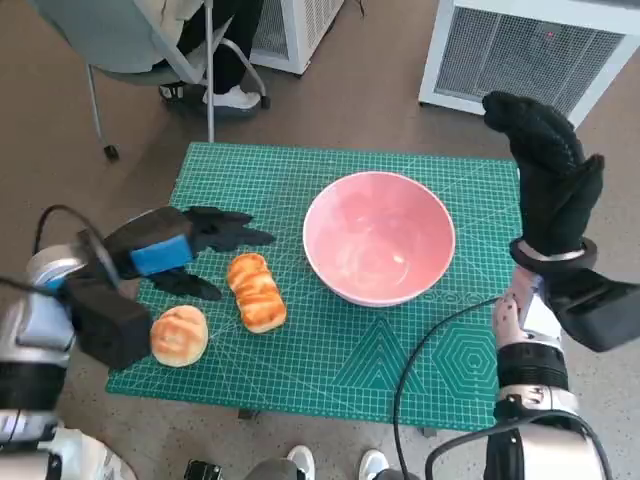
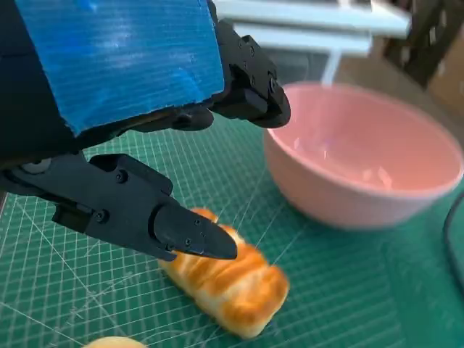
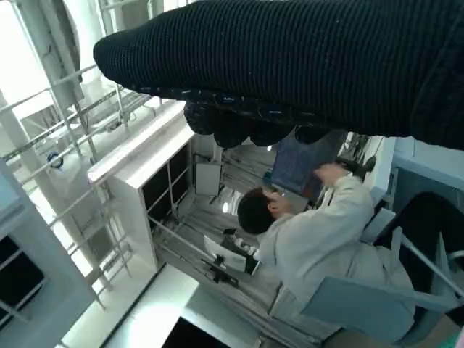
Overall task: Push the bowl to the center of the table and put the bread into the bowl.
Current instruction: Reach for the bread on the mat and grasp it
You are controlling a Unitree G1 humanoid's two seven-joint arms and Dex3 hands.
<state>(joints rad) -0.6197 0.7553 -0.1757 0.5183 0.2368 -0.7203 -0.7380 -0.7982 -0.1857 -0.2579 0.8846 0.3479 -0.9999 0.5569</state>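
No brand name or writing can be read on anything here.

The left hand hovers low over the left side of the bench, which is covered by a green mat with a grid of lines. Its fingers are spread apart and it holds nothing. A round bun lies at about 6 o'clock from this hand, near the front edge. The long striped bread lies just beside the hand, at about 4 o'clock, right under the fingertips but not touched.

The pink bowl sits upright at 3 o'clock from the bread, close to the middle of the bench. Nothing is in it.

The right hand is lifted up past the right edge of the bench, at about 2 o'clock from the bowl and well apart from it. It holds nothing, but I cannot tell how its fingers lie.
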